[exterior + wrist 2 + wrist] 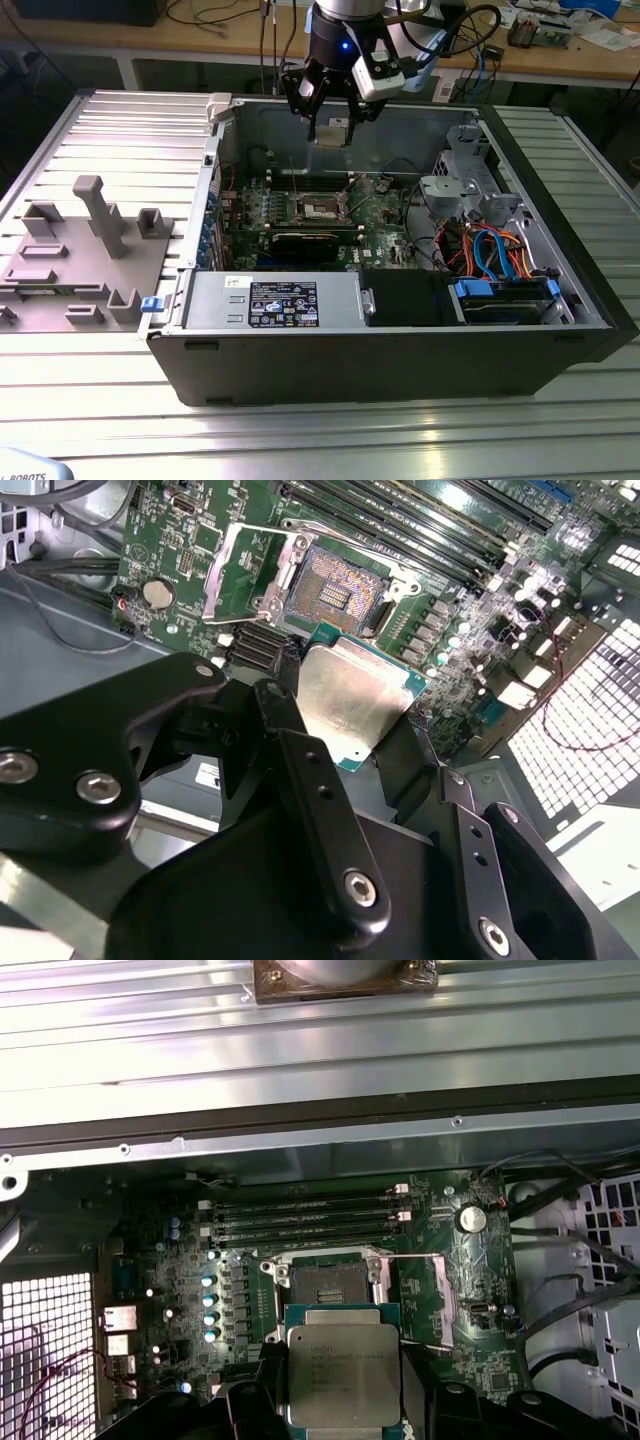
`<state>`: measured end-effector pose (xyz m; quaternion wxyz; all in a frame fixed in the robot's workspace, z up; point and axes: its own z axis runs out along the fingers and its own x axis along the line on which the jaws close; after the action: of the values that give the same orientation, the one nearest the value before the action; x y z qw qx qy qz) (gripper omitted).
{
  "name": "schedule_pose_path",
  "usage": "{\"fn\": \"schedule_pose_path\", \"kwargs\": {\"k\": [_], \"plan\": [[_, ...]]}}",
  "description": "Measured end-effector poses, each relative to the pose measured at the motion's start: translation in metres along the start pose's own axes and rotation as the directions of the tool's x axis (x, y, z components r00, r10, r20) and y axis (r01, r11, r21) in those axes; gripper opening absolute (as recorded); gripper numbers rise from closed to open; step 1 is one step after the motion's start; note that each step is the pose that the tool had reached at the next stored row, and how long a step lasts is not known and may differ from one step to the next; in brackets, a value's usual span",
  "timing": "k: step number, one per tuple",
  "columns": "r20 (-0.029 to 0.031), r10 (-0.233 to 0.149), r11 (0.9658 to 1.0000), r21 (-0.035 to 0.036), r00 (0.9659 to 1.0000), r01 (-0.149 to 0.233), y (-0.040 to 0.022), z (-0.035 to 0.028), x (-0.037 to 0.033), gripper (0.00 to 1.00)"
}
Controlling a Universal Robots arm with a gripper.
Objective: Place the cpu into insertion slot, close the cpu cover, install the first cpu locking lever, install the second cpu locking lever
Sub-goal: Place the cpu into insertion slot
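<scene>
Hanging over the open computer case (350,365), the arm (335,35) carries the cpu (331,133) in its fingers (272,705). They are closed on two opposite edges of the chip, so the black tips flank it on either side. The cpu is in the air above the far half of the case, well apart from the green board (385,215) below. In both wrist views its pale metal face, with a thin green rim, looks level with the board.

Below it the socket (325,1285) lies open with its field of contacts bare and nothing seated in it. In the first wrist view the socket shows just past the edge of the held chip. The cpu cover (219,570), a silvery frame with an open centre, is swung off the socket and sits beside it, with green board visible through its middle.

A row of long memory slots (300,1220) runs along one side of the socket, and a round coin battery (470,1218) sits a little way off.

At the near wall of the case is a grey metal box (270,300) with a label. A bundle of mostly orange cables (490,250) fills the corner at the exterior view's right. The case stands on a ribbed metal desk (400,430). A grey block with upright pegs (70,260) rests on that desk at the exterior view's left, just beside the case.
</scene>
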<state>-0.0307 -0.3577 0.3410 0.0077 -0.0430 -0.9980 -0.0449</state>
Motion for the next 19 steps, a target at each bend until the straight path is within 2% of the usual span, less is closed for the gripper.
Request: {"fn": "schedule_pose_path", "kwargs": {"k": [19], "plan": [[0.0010,0.012,0.9999,-0.0003,0.9999,-0.012,0.0000,0.0003,0.0000,0.54]]}}
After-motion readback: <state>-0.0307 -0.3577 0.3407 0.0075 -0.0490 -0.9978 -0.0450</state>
